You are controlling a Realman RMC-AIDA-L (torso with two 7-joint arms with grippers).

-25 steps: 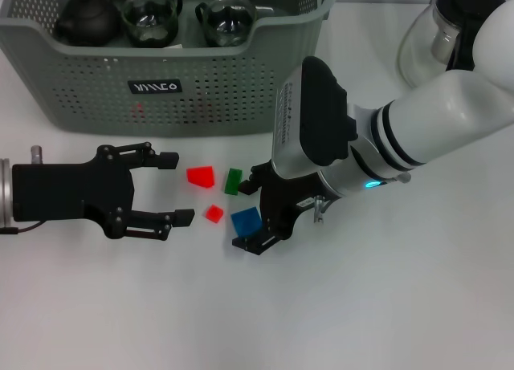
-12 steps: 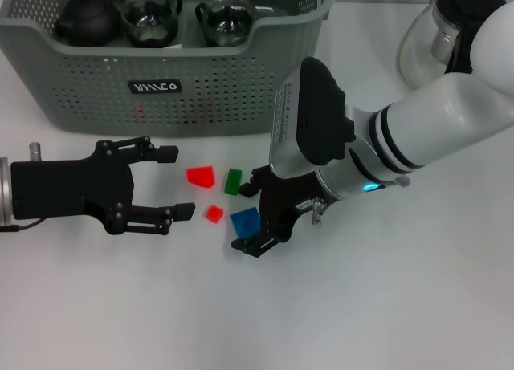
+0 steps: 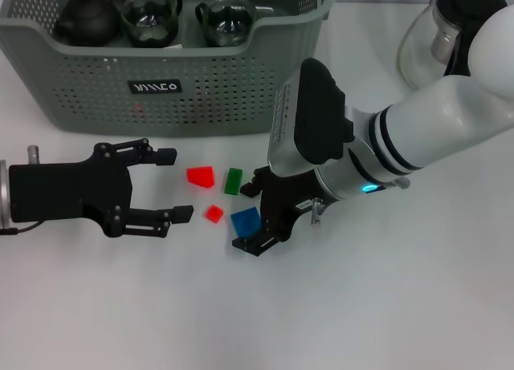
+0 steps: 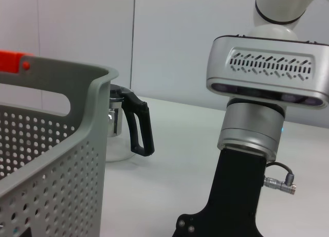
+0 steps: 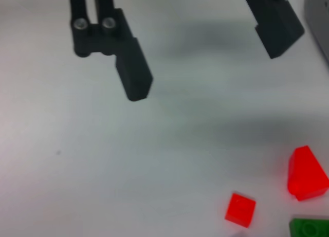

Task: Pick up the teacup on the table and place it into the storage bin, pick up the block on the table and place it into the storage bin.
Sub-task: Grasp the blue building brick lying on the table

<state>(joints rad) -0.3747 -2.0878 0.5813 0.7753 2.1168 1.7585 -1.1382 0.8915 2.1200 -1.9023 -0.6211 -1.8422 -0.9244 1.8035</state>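
Observation:
Several blocks lie on the white table in front of the storage bin (image 3: 161, 97): a red wedge (image 3: 201, 176), a green block (image 3: 233, 180), a small red block (image 3: 214, 213) and a blue block (image 3: 246, 222). My right gripper (image 3: 245, 217) is open, its fingers straddling the blue block with a gap only on the back finger's side. My left gripper (image 3: 177, 185) is open just left of the red blocks, holding nothing. Two glass teacups (image 3: 151, 17) (image 3: 227, 21) sit inside the bin. The right wrist view shows the left gripper's fingers (image 5: 133, 77), the red wedge (image 5: 307, 174) and the small red block (image 5: 240, 210).
A black teapot (image 3: 87, 18) sits in the bin's left end. A glass carafe (image 3: 438, 33) with a black handle (image 4: 139, 126) stands at the back right, behind my right arm (image 3: 434, 121). The bin's wall (image 4: 56, 144) fills the left wrist view's side.
My left gripper has stayed in place, still open. The right gripper stays around the blue block, almost unmoved.

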